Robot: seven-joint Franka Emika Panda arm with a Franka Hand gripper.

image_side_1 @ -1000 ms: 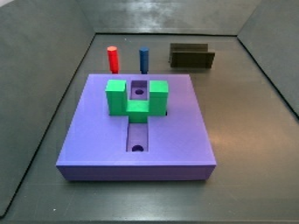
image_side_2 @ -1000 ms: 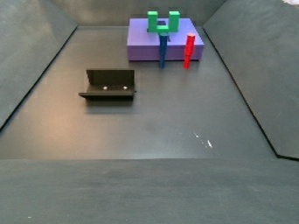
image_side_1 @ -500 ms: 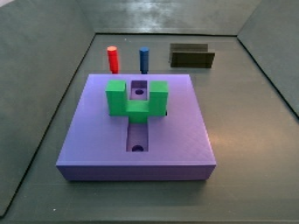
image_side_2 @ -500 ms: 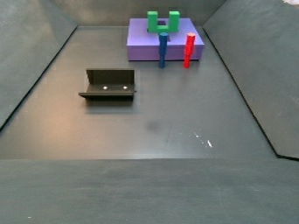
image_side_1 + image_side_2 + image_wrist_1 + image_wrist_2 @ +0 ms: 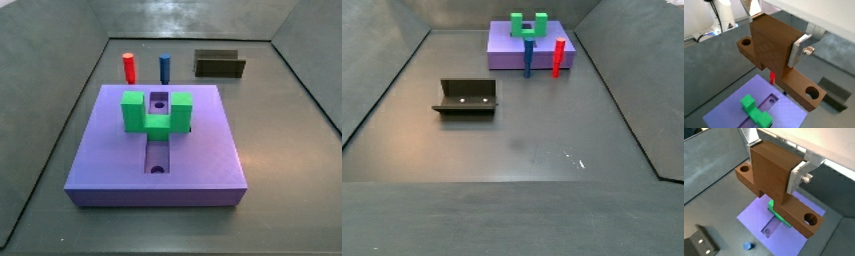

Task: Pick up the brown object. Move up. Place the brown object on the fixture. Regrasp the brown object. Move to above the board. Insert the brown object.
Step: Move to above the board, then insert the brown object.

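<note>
1. In both wrist views I see the gripper (image 5: 777,47) high above the floor, its silver fingers (image 5: 801,174) clamped on the brown object (image 5: 774,42), a block with a cross bar holed at each end.
2. Beneath it in a wrist view lies the board (image 5: 784,225) with its green block (image 5: 784,219); the fixture (image 5: 836,89) sits off to the side.
3. In both side views I see no gripper: the board (image 5: 154,160) carries the green block (image 5: 156,110), with the red peg (image 5: 128,67) and blue peg (image 5: 164,68) just beside it and the fixture (image 5: 466,97) well apart.
</note>
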